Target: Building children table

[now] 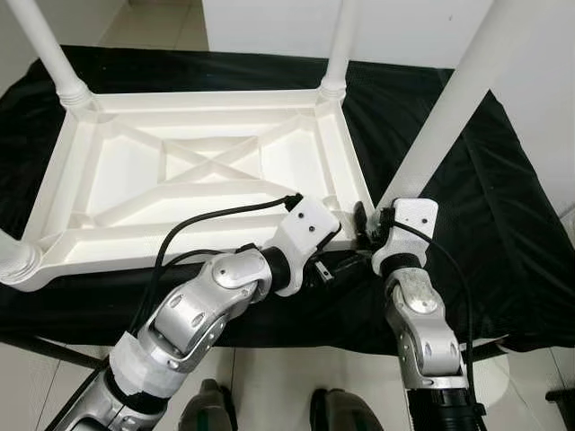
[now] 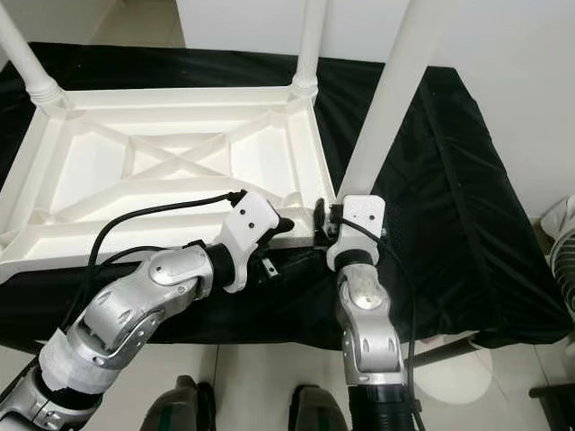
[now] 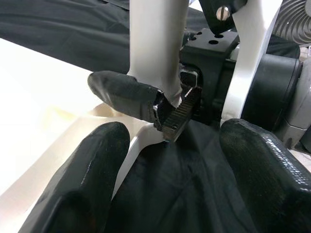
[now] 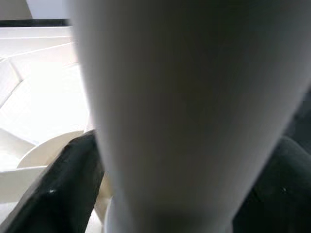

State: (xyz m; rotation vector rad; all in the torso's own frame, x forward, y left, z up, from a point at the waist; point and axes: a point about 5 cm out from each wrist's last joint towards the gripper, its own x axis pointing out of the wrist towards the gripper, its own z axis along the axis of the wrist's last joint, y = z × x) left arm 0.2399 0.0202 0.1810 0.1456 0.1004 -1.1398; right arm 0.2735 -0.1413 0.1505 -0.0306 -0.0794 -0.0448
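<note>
A white plastic table top point(image 1: 207, 171) lies upside down on a black cloth. Legs stand in its far left point(image 1: 49, 49), far right point(image 1: 340, 45) and near left point(image 1: 13, 256) corners. A fourth white leg point(image 1: 449, 108) leans up from the near right corner. My right gripper point(image 1: 367, 226) is shut on the base of that leg, its black fingers point(image 3: 121, 94) pinching it from both sides. The leg point(image 4: 165, 111) is close up in the right wrist view. My left gripper point(image 3: 177, 160) is open just in front of that corner, over the cloth, holding nothing.
The black cloth point(image 1: 503, 233) covers a low platform whose front edge runs just before my arms. My feet point(image 1: 337, 413) stand on the pale floor below. A white wall rises behind, and a fan point(image 2: 561, 247) stands at the far right.
</note>
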